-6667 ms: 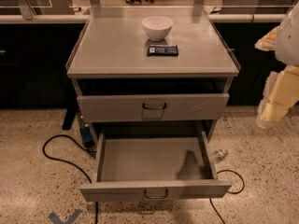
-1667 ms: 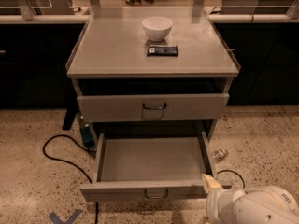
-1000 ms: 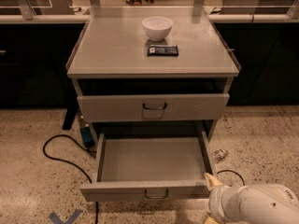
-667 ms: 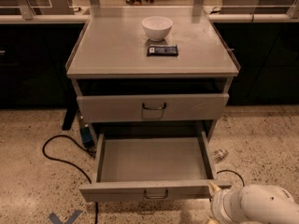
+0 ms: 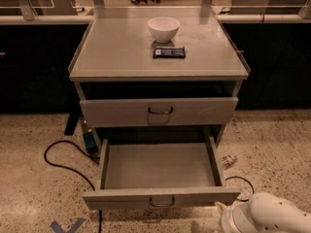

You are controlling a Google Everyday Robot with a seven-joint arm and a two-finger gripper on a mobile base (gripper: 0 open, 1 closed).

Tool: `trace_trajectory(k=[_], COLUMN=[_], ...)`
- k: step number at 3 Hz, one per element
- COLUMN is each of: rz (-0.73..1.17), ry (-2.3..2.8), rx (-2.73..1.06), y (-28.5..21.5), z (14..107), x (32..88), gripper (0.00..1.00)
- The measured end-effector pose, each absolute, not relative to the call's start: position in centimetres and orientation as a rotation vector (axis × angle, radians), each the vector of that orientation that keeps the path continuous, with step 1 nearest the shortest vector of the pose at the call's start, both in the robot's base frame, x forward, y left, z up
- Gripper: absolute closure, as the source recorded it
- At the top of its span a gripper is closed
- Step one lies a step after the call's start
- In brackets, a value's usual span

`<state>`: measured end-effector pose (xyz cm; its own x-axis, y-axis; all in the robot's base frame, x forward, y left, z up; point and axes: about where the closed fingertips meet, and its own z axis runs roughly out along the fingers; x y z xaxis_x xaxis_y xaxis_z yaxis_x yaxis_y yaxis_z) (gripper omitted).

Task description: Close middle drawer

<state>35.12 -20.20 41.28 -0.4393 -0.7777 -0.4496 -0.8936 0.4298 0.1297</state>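
Since the preceding frames the arm has sunk lower in the view, so the gripper [image 5: 221, 208] now sits just below the front right corner of the middle drawer [image 5: 160, 166]. The gripper is wide open. The drawer stands pulled fully out beneath the taller-fronted upper drawer [image 5: 160, 111]. On the cabinet top [image 5: 112, 52] a white bowl [image 5: 163, 29] stands just behind a dark flat packet [image 5: 169, 52].

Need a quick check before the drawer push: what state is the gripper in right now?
Gripper: wide open; it is low by the right front corner of the open middle drawer.
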Motion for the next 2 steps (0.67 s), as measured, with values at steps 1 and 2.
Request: trace_trajectory(k=[1,2], rz=[0.515,0.553], ry=[2.369,2.380], rx=[-1.422,-1.413], y=[-20.6,-21.0], z=[41.1,38.7], x=[35.4,37.7], gripper=[0.00,0.00])
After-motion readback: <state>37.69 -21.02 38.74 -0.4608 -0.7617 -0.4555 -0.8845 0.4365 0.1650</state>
